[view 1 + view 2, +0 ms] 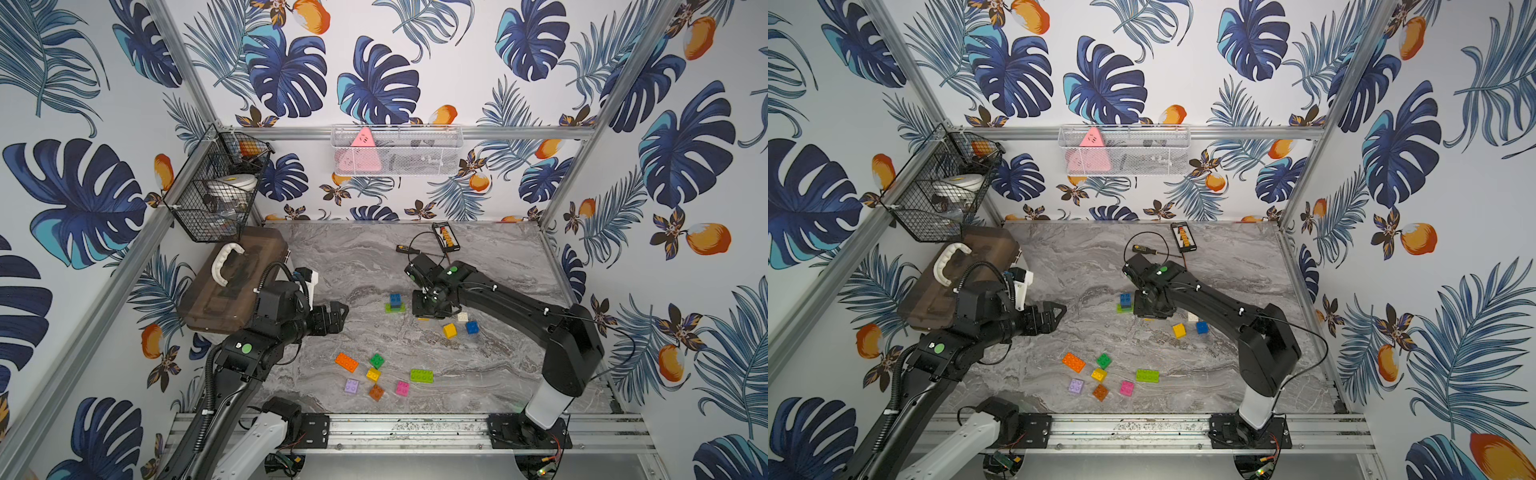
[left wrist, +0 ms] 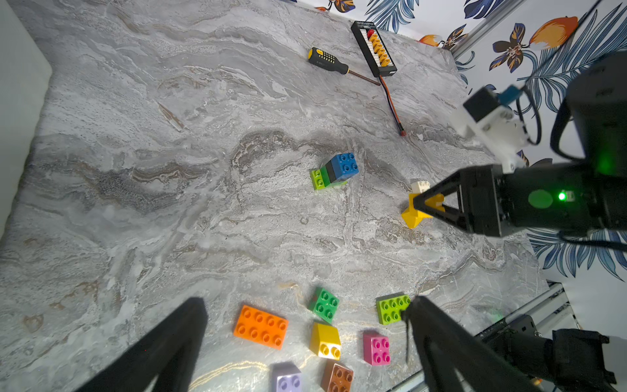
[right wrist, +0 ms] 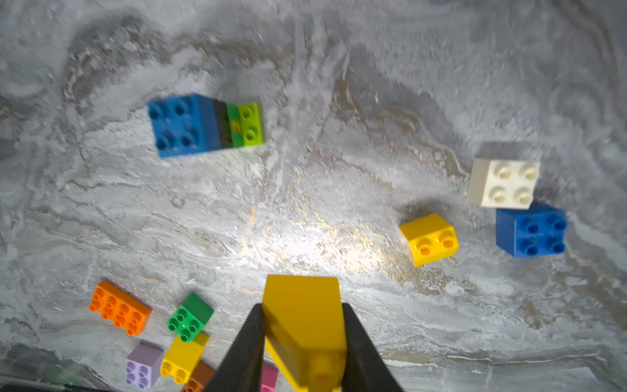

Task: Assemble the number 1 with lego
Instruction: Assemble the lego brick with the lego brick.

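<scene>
A short lego stack (image 1: pixel 395 303), blue on black on green over a lime base, stands mid-table. Just right of it my right gripper (image 1: pixel 428 311) points down, shut on a yellow brick (image 3: pixel 302 322) held a little above the table. That brick (image 2: pixel 420 212) also shows in the left wrist view. Loose yellow (image 1: pixel 449 330), blue (image 1: pixel 472 327) and white (image 1: pixel 462 317) bricks lie beside that arm. My left gripper (image 1: pixel 338 316) hovers open and empty at the left, over an orange 2x4 (image 2: pixel 260 326), green (image 2: pixel 324 303), yellow (image 2: pixel 325 341), pink (image 2: pixel 376 348) and lime (image 2: pixel 392 308) bricks.
A brown case (image 1: pixel 232 282) fills the left back of the table behind the left arm. A screwdriver (image 1: pixel 405 248) and a black connector board (image 1: pixel 445 237) with a cable lie at the back. Wire baskets (image 1: pixel 216 183) hang on the walls. A metal rail (image 1: pixel 395 432) runs along the front.
</scene>
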Motion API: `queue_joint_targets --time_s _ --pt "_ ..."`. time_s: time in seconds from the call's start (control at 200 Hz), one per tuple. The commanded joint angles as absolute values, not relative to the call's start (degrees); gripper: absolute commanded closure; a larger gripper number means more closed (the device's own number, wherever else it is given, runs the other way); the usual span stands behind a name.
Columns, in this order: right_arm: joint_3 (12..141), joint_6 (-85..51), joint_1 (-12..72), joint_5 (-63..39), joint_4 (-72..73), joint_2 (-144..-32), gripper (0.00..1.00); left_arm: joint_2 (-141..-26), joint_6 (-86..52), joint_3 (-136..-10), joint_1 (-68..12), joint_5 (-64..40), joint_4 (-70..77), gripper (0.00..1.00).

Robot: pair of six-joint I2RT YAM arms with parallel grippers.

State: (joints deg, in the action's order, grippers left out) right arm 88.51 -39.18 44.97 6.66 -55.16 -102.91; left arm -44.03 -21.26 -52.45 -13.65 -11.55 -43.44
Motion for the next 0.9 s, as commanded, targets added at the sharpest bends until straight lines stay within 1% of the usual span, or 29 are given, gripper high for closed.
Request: queue_joint_targets --time_s 0.0,0.225,0.39,0.545,0.896 --pt "97.6 -33.7 44.7 9.6 -64.2 -108.2 0.69 -44.1 -21.6 -52.6 -13.7 -11.4 -43.2 0.01" --pt "114.3 -27.6 44.1 7.7 -68.2 -119.2 0.69 -43.9 -21.6 -52.6 -13.7 -11.5 -43.1 0.01" --pt "123.5 -26.9 43.7 7.0 -71.8 -126.2 0.69 -43.9 -21.6 -52.5 -13.7 -11.8 -43.0 0.01" --pt "129.0 -26.9 43.7 4.6 -73.5 -130.6 0.69 -43.7 -21.5 -52.6 -13.7 -12.0 -43.0 0.01" --pt "133.9 -25.6 43.7 3.1 -75.8 -135.0 0.71 -43.7 -21.5 -52.5 -13.7 -12.1 -42.9 0.01"
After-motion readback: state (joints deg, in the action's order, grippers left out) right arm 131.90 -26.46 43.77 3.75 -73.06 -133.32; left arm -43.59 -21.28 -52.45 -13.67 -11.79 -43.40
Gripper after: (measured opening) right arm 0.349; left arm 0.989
